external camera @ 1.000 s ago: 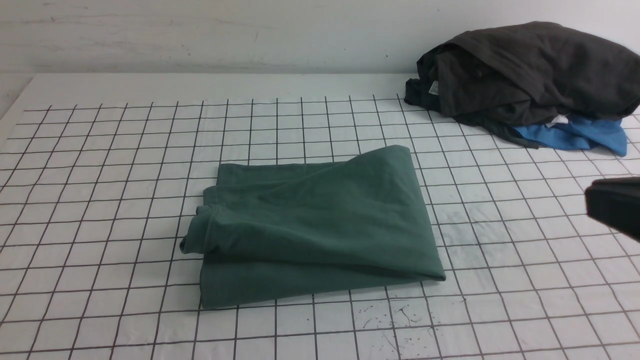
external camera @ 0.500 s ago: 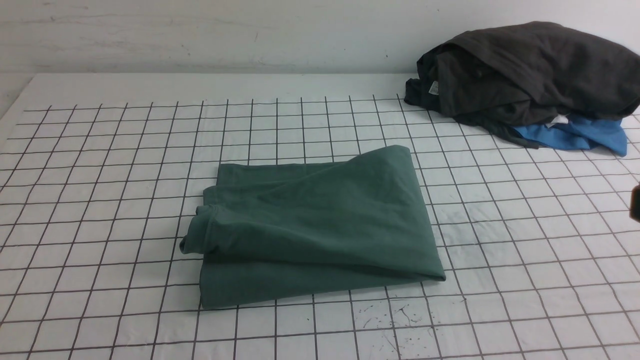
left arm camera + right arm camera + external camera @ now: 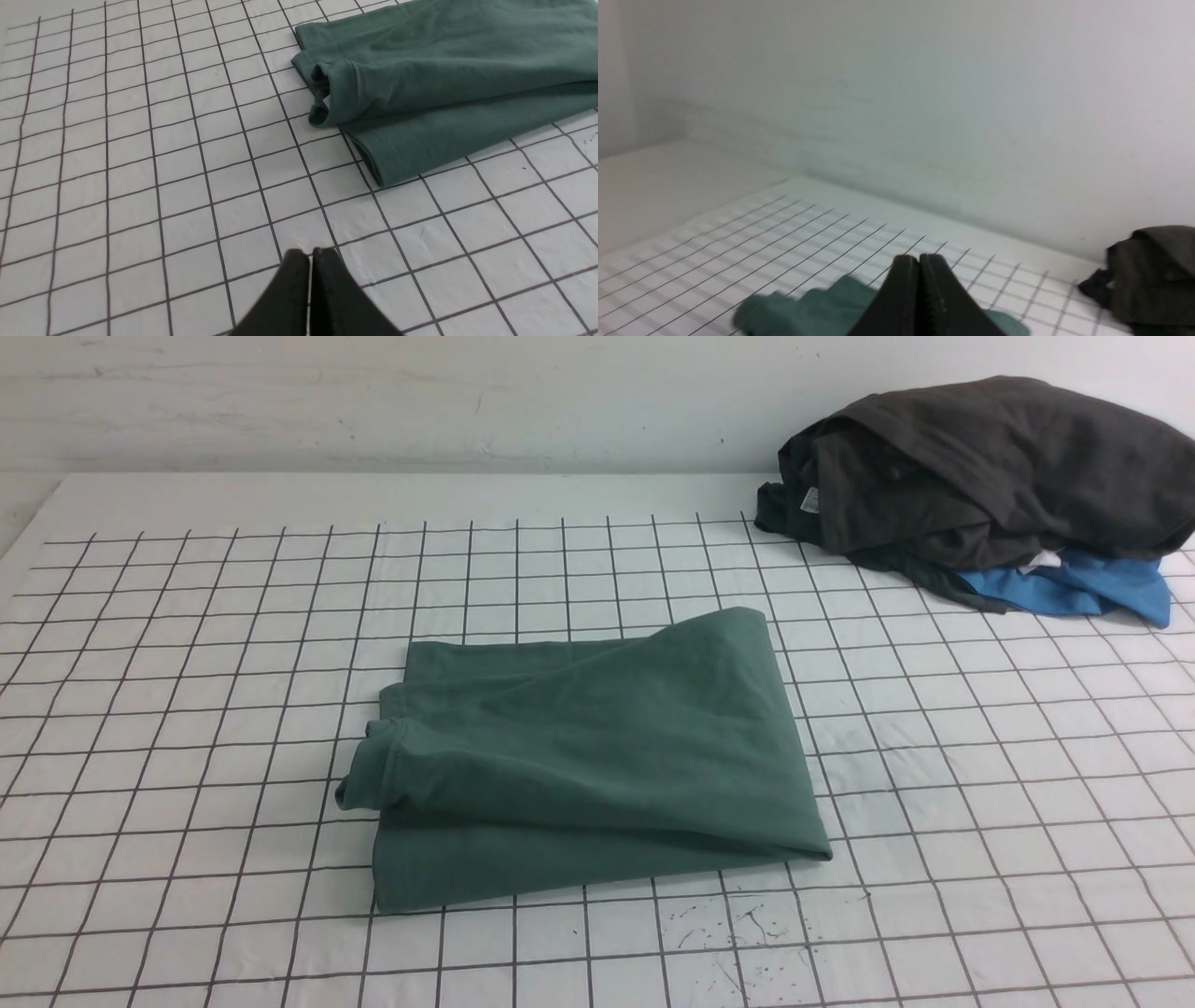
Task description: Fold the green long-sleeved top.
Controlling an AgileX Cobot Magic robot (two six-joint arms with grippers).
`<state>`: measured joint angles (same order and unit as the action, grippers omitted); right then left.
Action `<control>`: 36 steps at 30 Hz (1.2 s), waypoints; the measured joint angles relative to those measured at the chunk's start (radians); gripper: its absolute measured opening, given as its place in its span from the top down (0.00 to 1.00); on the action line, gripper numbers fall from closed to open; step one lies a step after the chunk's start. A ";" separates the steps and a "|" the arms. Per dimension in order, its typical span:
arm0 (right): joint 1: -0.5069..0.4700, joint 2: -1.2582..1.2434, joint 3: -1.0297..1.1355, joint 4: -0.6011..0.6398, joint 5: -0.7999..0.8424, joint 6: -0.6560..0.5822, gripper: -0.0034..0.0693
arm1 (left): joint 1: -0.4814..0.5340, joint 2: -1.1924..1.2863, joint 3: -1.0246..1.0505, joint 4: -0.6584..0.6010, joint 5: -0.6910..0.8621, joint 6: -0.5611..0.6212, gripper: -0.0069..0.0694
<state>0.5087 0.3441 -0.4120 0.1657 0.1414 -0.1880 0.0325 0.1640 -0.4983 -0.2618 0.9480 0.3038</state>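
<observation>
My left fingers (image 3: 310,266) and right fingers (image 3: 919,270) are pressed together, holding nothing. The green long-sleeved top (image 3: 588,756) lies folded in the middle of the gridded surface (image 3: 187,644), apart from both.

White worktop (image 3: 187,644) with black grid lines, small dark scuffs near front edge. Folded muted-green cotton jersey long-sleeved top (image 3: 588,756) lies flat mid-worktop, cuffed sleeve end at left side. Far right corner: crumpled dark charcoal-grey garment (image 3: 990,476) heaped over bright blue garment (image 3: 1083,590), possibly touching worktop itself.
</observation>
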 joint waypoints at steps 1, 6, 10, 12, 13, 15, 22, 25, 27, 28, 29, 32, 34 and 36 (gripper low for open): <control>-0.032 -0.042 0.062 0.000 -0.035 0.005 0.97 | 0.000 0.000 0.000 0.000 0.000 0.000 0.92; -0.255 -0.217 0.296 -0.003 -0.081 0.050 0.97 | 0.000 0.000 0.000 0.000 0.000 0.000 0.92; -0.420 -0.338 0.410 -0.039 -0.032 0.110 0.97 | 0.000 0.000 0.000 0.000 0.000 0.000 0.92; -0.463 -0.348 0.429 -0.053 -0.005 0.134 0.97 | 0.000 0.000 0.000 0.000 0.000 0.000 0.92; -0.493 -0.353 0.440 -0.073 0.031 0.181 0.97 | 0.000 0.000 0.000 0.000 0.000 0.000 0.92; -0.510 -0.354 0.440 -0.090 0.055 0.210 0.97 | 0.000 0.000 0.000 0.000 0.004 0.000 0.92; -0.525 -0.354 0.439 -0.158 0.200 0.261 0.97 | 0.000 0.000 0.000 0.000 0.018 0.000 0.92; -0.527 -0.354 0.438 -0.158 0.209 0.262 0.97 | 0.000 0.000 0.000 0.000 0.018 0.000 0.92; -0.527 -0.354 0.438 -0.158 0.210 0.262 0.97 | 0.000 0.000 0.000 0.000 0.018 0.000 0.92; -0.527 -0.354 0.438 -0.158 0.210 0.262 0.97 | 0.000 0.000 0.000 0.000 0.018 0.000 0.92; -0.527 -0.354 0.438 -0.158 0.210 0.262 0.97 | 0.000 0.000 0.000 0.000 0.018 0.000 0.92; -0.527 -0.354 0.438 -0.158 0.210 0.262 0.97 | 0.000 0.000 0.000 0.000 0.018 0.000 0.92; -0.527 -0.354 0.438 -0.158 0.210 0.262 0.97 | 0.000 0.000 0.000 0.000 0.018 0.000 0.92; -0.527 -0.354 0.438 -0.158 0.210 0.262 0.97 | 0.000 0.000 0.000 0.000 0.018 0.000 0.92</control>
<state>-0.0181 -0.0100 0.0259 0.0073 0.3509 0.0739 0.0325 0.1640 -0.4983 -0.2618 0.9656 0.3038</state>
